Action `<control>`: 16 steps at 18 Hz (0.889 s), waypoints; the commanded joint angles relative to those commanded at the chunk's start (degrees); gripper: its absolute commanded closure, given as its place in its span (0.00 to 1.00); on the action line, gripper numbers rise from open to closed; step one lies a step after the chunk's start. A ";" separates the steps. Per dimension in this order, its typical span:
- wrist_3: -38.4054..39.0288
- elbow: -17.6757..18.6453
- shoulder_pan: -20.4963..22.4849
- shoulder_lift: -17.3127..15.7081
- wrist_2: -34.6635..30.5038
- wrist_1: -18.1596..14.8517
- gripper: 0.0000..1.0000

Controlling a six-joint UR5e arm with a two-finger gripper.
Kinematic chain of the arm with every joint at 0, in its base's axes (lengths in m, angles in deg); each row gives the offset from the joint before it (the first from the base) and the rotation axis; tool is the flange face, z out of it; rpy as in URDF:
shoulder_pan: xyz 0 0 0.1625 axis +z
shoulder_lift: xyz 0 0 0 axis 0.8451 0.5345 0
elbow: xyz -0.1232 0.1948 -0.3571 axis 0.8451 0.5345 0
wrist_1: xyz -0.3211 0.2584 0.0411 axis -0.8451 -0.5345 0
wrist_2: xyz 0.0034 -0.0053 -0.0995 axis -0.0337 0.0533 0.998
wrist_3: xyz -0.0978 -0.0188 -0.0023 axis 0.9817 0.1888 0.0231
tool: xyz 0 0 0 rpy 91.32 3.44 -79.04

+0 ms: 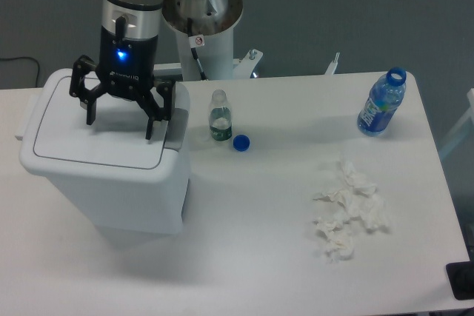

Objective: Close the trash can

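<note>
I have the gripper (119, 118) spread wide, both fingers pointing down and holding nothing. The left-hand fingertip in the picture hangs over the middle of the lid (89, 146); the other finger (150, 125) comes down near the lid's right edge, just beside the grey latch (175, 128). I cannot tell from this single view whether the tips touch the lid or hover a little above it; a faint shadow under them suggests a small gap.

The bin (104, 183) sits directly below the jaws, at the left end of the table (281, 257), so the only direction that matters for me is straight down. The lid's long side runs roughly left to right in the picture, and my fingers straddle that same line. The lid looks flat and seated in the rim all round, with the latch lying at the right rim. My reading is that the closing is done or nearly so; if anything remains, it is a short press down near the latch side.

Just right of the bin: a small open bottle (219, 116) with a blue cap (241, 142) lying just beside it; further out, crumpled tissues (348, 212) toward the right, and a blue bottle (382, 103) near the far right corner.
</note>
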 joint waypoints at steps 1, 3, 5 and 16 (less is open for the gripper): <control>0.00 0.00 0.00 0.00 0.00 0.00 0.00; -0.35 0.00 0.09 0.00 0.00 0.00 0.00; -0.35 0.00 0.17 -0.09 0.09 0.00 0.00; -0.35 -1.93 3.59 -2.63 0.09 0.09 0.00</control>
